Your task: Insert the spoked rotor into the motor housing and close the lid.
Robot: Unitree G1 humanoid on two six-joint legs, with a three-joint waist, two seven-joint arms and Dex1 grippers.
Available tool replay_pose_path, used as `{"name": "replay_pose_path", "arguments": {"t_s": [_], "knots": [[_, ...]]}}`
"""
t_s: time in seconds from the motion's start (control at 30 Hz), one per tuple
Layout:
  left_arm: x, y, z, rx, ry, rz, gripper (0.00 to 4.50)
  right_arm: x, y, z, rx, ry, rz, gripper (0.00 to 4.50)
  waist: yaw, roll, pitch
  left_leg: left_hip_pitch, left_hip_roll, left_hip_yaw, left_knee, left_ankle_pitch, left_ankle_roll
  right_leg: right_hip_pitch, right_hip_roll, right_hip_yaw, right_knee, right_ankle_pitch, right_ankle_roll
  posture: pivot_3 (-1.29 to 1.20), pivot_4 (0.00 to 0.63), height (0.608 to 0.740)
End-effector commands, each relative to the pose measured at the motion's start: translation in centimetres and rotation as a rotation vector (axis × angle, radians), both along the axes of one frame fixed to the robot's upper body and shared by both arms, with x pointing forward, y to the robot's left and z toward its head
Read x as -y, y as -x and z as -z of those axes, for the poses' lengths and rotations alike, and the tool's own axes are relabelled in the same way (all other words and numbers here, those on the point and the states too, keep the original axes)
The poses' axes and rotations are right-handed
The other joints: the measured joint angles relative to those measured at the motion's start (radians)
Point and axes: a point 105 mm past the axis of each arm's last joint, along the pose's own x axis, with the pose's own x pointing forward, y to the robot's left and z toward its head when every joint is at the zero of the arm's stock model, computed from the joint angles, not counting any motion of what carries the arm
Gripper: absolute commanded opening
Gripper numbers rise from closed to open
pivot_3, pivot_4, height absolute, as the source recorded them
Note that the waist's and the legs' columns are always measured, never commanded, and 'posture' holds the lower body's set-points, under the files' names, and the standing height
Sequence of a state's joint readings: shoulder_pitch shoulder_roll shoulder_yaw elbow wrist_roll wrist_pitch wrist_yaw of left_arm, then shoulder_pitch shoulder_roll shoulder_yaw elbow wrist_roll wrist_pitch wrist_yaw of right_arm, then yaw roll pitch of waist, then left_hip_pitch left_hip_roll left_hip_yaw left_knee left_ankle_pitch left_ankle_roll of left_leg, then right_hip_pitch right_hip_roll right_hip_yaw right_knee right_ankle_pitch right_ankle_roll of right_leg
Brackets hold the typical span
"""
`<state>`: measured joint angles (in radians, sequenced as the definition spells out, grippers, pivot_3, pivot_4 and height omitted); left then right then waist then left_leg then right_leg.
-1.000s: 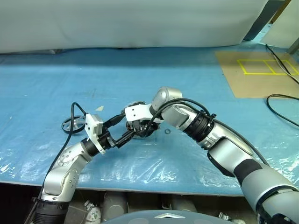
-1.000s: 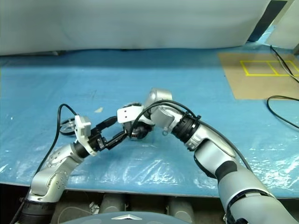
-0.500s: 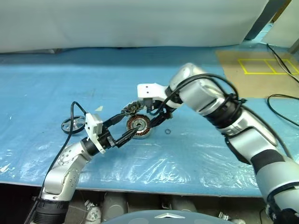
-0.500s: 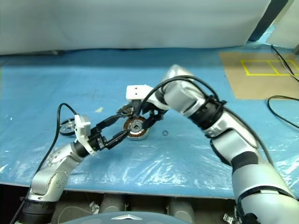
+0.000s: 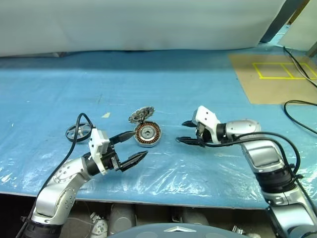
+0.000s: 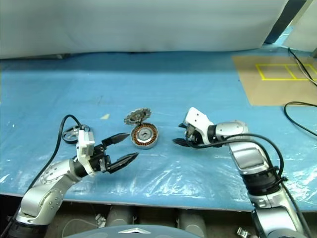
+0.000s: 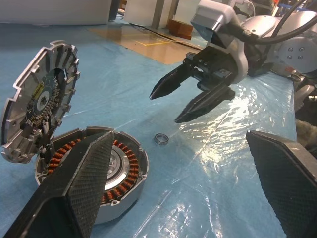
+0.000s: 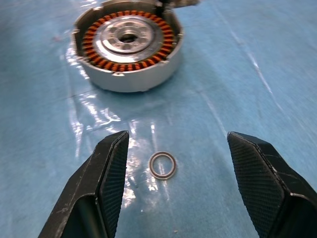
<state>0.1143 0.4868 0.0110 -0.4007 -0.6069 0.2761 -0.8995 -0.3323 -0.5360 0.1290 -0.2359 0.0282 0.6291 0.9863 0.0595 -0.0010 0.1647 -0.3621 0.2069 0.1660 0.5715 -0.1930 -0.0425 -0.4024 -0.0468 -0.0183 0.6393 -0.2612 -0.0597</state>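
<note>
The motor housing (image 5: 147, 134) lies flat on the blue sheet, its copper windings showing around a pale hub (image 8: 128, 42). The lid (image 5: 141, 114) stands tilted on edge against the housing's far left rim, its toothed face (image 7: 39, 99) turned toward the housing. Further to the left, the spoked rotor (image 5: 78, 132) lies flat on the sheet. My left gripper (image 5: 139, 144) is open and empty, just short of the housing on its near left side. My right gripper (image 5: 182, 132) is open and empty to the right of the housing, pointing at it, over a small metal ring (image 8: 163, 165).
A brown board (image 5: 277, 77) with yellow tape lines lies at the far right, with black cables (image 5: 297, 106) beside it. A white sheet (image 5: 138, 25) runs along the back of the table. Wrinkled clear plastic (image 5: 198, 173) covers the front of the table.
My right arm has swung off the housing to the right, uncovering the housing. My left gripper has drawn back slightly toward me. The lid stays propped on the housing.
</note>
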Motion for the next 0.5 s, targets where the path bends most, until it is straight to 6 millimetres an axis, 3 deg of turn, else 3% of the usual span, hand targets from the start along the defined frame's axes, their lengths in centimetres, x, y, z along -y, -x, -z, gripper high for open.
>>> {"name": "replay_pose_path", "arguments": {"t_s": [0.03,0.23,0.5], "knots": [[0.3,-0.3,-1.6,0.045,0.000,0.009,4.50,-0.7,-0.2,-0.3,0.051,-0.055,0.038,3.31,0.000,0.000,0.000,0.000,0.000,0.000,0.000,0.000,0.000,0.000,0.000,0.000,0.000,0.000,0.000,0.00,0.150,0.740],[0.6,-0.5,-2.2,0.044,-0.015,0.014,4.50,-1.3,0.6,1.9,-0.014,-0.038,-0.001,3.31,-0.001,0.000,0.000,-0.001,-0.001,0.000,0.000,0.000,0.000,0.001,0.000,0.000,-0.002,0.000,0.000,0.00,0.150,0.740],[0.2,-0.7,-2.9,0.020,0.005,-0.022,4.50,-0.4,0.2,3.9,-0.026,0.015,0.011,3.31,-0.006,0.000,0.000,-0.002,-0.001,0.000,-0.002,0.000,0.000,0.000,0.000,0.000,-0.004,0.000,0.001,0.00,0.150,0.740]]}}
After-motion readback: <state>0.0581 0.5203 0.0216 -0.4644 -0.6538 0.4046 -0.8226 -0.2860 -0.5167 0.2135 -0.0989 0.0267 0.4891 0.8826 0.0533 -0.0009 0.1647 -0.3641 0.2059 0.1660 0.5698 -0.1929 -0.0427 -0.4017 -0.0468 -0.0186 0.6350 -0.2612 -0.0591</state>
